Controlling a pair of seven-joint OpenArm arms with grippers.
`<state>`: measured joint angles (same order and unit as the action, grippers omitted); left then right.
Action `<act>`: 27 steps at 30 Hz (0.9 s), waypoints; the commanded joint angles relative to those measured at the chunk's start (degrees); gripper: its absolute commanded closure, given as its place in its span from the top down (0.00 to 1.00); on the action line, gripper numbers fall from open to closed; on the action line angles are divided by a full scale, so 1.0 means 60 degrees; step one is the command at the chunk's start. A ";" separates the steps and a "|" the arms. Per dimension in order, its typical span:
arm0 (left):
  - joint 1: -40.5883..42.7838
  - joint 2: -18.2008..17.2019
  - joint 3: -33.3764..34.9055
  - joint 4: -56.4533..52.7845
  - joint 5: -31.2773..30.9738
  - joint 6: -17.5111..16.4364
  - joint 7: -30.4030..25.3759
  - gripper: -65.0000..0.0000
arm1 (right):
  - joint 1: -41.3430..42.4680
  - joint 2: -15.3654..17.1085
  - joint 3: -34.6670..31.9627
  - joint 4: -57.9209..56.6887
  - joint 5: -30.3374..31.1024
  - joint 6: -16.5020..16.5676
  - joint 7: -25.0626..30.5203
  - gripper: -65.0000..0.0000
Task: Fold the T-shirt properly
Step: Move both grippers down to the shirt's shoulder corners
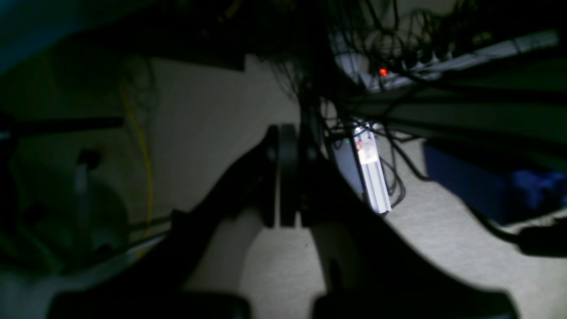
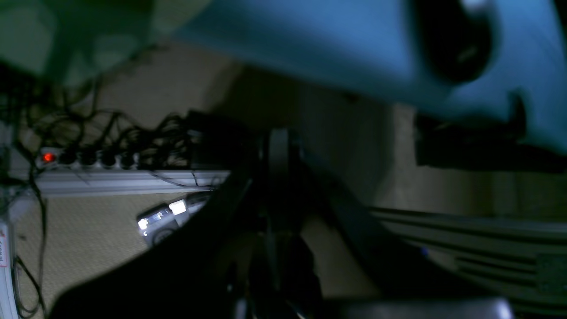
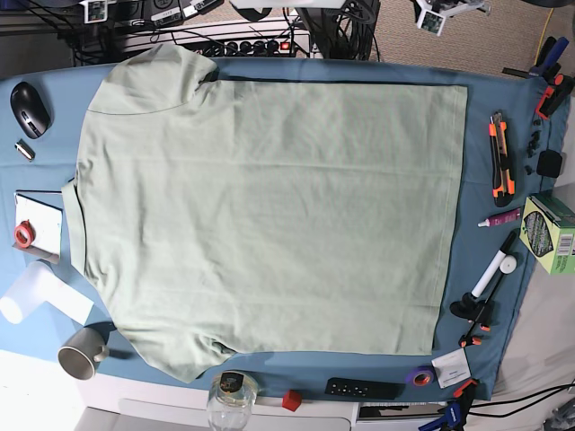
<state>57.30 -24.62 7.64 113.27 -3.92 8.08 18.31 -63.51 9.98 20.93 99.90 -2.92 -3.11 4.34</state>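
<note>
A pale sage-green T-shirt (image 3: 269, 215) lies spread flat across the blue-clothed worktop (image 3: 490, 296) in the base view, collar toward the left edge, hem toward the right, sleeves at top and bottom left. Neither pincer appears over the shirt there. In the dim, blurred wrist views, the left pincer (image 1: 283, 177) and right pincer (image 2: 277, 177) each show dark fingers pressed together with nothing between them, pointing at beige floor, tangled cables (image 1: 381, 40) and a power strip (image 2: 88, 159) with a red light. Around the shirt sit a computer mouse (image 3: 29, 108), a grey mug (image 3: 81, 353), an orange utility knife (image 3: 499, 157) and a marker (image 3: 494, 274).
</note>
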 commanded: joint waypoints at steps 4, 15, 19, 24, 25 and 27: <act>0.0157 -0.0047 -0.0007 0.0641 0.0186 -0.1490 -0.0080 0.00 | -0.0149 0.0055 0.0670 0.0922 0.1239 0.1315 0.0080 0.00; -0.0266 -0.0047 -0.0448 0.2725 -0.1668 -0.5486 0.0852 0.00 | 0.1381 0.0025 0.4069 0.1279 0.9646 0.7186 -0.5045 0.00; -0.0270 -0.0047 -0.1177 0.3257 -0.2153 -0.5763 0.1035 0.00 | 0.1789 0.0025 0.5067 0.1089 1.1879 0.7186 -0.7045 0.00; -0.0342 -0.0051 -0.1949 0.3286 -0.2135 -0.5748 0.1279 0.00 | 0.1880 -0.0004 0.5373 0.1009 1.0608 0.7082 -0.6302 0.00; -0.0346 -0.0051 -0.2076 0.3286 -0.2135 -0.5748 0.1279 0.03 | 0.1880 0.0000 0.5373 0.1020 1.0167 0.7093 -0.5956 0.00; -0.0353 -0.0051 -0.2248 0.3286 -0.2135 -0.5748 0.1271 0.07 | 0.1894 0.0007 0.5373 0.1031 0.9231 0.7093 -0.5373 0.00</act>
<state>54.54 -24.64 -5.80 131.96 -15.97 -26.00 27.03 -51.55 9.37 52.51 105.34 51.18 39.03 -28.80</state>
